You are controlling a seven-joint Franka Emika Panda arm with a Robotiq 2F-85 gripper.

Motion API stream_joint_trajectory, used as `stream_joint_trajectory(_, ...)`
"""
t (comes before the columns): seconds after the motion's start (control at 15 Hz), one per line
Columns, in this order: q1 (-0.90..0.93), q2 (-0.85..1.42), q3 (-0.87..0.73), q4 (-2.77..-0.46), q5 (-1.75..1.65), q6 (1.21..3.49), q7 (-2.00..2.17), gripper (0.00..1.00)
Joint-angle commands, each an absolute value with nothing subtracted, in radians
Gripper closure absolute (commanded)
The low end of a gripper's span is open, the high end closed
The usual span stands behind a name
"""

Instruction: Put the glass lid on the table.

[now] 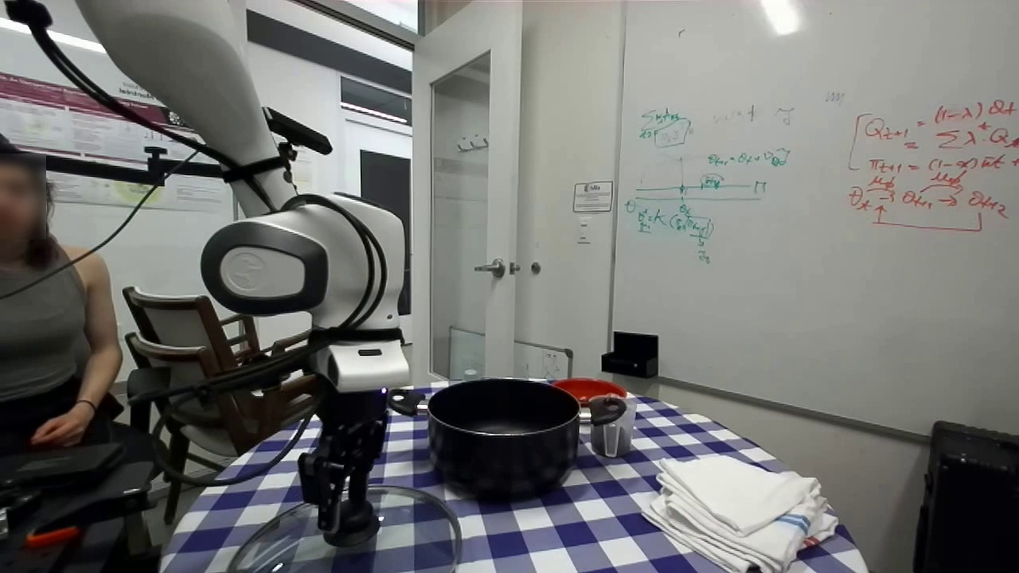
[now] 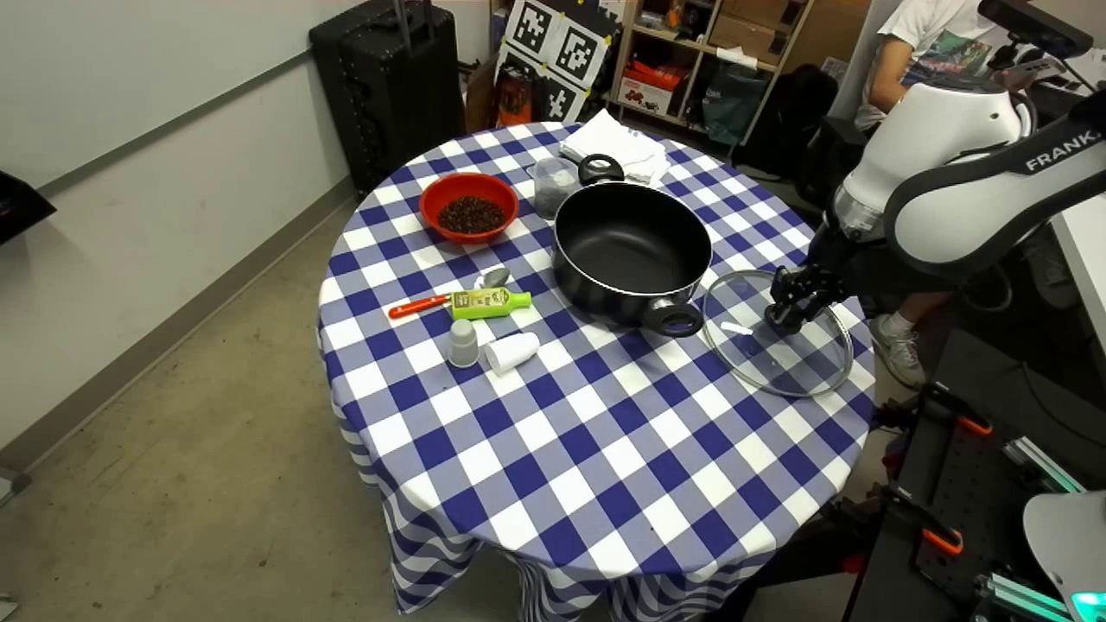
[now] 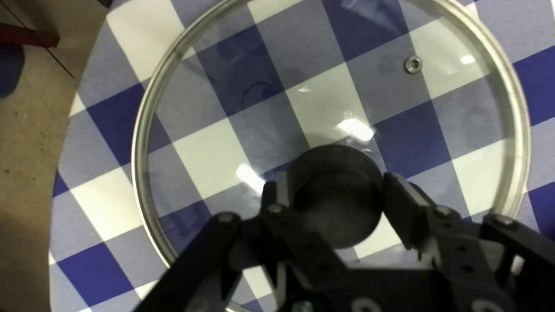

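The glass lid (image 2: 753, 358) is on the desk (image 2: 562, 484), just beside the black pot (image 1: 505, 465). Whether its rim (image 1: 457, 532) rests flat on the checkered cloth (image 2: 423, 527) all around, I cannot say: in an exterior view the lower edge cuts away the nearest part.

The fingers (image 3: 403, 212) are opening around the lid's dark knob (image 3: 338, 208), one at each side; whether they still press cannot be seen. In the wrist view they are blurred and cover a lower part of the rim, while its top goes out of the view. In both exterior views they hide a part of the knob.

On the side of the pot away from the lid stands the red bowl (image 2: 454, 184). Its dark brown pieces are too small for me to name. The clear cup (image 1: 614, 439) is just beside the pot, partly hidden by a pot handle (image 1: 607, 410); what it contains is difficult to recognise. Near the pot, beyond this handle, lie the white towels (image 1: 736, 509).

Also near the pot lies a green bottle (image 2: 488, 302), its label too small to read. A red handle (image 2: 419, 306) comes out from behind it; whether this belongs to the spoon head (image 2: 496, 277), I cannot tell. Well apart from the pot, a person (image 1: 44, 334) is cut off, the face blurred.
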State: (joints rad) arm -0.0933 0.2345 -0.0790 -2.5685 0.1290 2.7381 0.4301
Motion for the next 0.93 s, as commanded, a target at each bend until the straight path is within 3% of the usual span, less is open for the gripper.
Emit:
stream_joint_trajectory(0.0,-0.08,0.215,-0.085,-2.572,0.17,2.752,0.393,0.12)
stream_joint_trajectory(0.13,-0.072,0.195,-0.083,-2.592,0.173,2.746,0.406,0.01)
stream_joint_trajectory(0.4,-0.055,0.085,-0.018,-2.674,0.267,2.722,0.372,0.0)
stream_joint_trajectory(0.47,-0.058,0.182,-0.058,-2.606,0.218,2.734,0.402,0.0)
stream_joint_trajectory(0.87,-0.043,0.102,-0.03,-2.665,0.238,2.732,0.403,0.0)
